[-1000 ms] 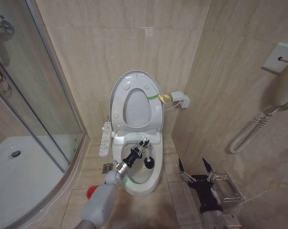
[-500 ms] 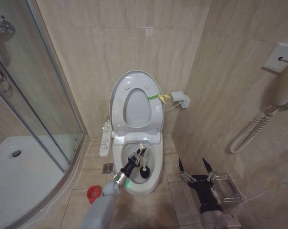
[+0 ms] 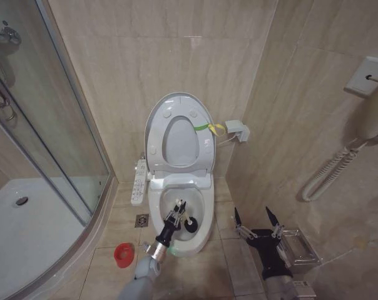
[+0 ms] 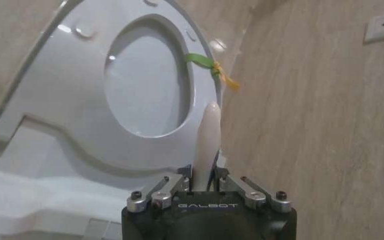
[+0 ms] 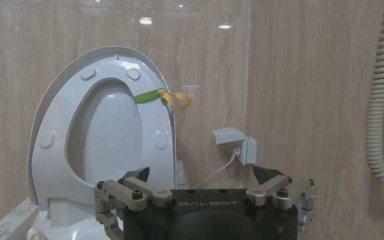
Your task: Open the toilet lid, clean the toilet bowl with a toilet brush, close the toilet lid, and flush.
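The toilet lid (image 3: 178, 136) stands raised against the wall with the seat ring, a yellow-green band (image 3: 203, 127) at its edge. Below it lies the open white toilet bowl (image 3: 204, 206). My left gripper (image 3: 174, 215) reaches over the bowl's near part, shut on the toilet brush's thin white handle (image 4: 207, 135). The black bristle head (image 3: 190, 224) is down inside the bowl. The left wrist view looks past the left gripper (image 4: 203, 176) up at the lid (image 4: 138, 85). My right gripper (image 3: 258, 219) hangs open and empty low on the right, facing the lid (image 5: 105, 125).
A red cup holder (image 3: 123, 253) sits on the floor left of the bowl, near a floor drain (image 3: 142, 220). The white button strip (image 3: 137, 181) runs along the bowl's left side. A glass shower enclosure (image 3: 57, 150) fills the left. A metal rack (image 3: 300, 247) and corded handset (image 3: 372, 106) are right.
My left arm has drawn back toward me, carrying the brush head from the bowl's middle right to its near part. The red holder has come into full view. The right arm is unmoved.
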Robot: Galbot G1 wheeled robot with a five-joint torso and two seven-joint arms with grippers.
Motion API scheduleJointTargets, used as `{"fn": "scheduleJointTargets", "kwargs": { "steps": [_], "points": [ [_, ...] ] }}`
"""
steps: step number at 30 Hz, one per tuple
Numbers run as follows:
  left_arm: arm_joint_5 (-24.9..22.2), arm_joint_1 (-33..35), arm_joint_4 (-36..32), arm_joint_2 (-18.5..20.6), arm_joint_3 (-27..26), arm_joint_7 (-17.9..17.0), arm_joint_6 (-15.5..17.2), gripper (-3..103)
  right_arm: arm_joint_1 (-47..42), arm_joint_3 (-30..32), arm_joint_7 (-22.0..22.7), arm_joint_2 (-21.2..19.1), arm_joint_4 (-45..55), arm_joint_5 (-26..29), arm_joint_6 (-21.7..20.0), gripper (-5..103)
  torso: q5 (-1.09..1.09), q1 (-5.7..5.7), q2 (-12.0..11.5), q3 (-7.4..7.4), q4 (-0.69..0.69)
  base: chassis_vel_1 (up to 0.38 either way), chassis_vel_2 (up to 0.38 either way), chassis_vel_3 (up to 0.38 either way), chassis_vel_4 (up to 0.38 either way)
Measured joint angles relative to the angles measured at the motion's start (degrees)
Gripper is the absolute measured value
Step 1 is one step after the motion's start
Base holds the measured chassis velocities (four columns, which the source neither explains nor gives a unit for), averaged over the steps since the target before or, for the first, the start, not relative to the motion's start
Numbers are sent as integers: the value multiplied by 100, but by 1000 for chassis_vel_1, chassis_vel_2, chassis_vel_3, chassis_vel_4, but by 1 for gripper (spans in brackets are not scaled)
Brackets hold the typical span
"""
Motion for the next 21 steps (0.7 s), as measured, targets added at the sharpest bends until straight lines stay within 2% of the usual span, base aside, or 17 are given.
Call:
{"fn": "scheduleJointTargets", "kwargs": {
  "steps": [9,12,17,21],
  "points": [
    [-395,517,-655,-40,-30,-356,224,19,0,0,0,0,0,0,0,100,-1,0,0,0,-1,0,0,0,0],
    [-398,514,-549,-60,-45,-370,221,19,0,0,0,0,0,0,0,100,0,0,0,0,-1,0,0,0,0],
    [-386,279,8,-12,-48,-360,173,19,0,0,0,0,0,0,0,100,0,1,0,1,-1,0,0,0,0],
    [-392,166,107,1,-30,-377,205,19,0,0,0,0,0,0,0,100,-1,1,0,1,-1,0,0,0,0]
  ]
}}
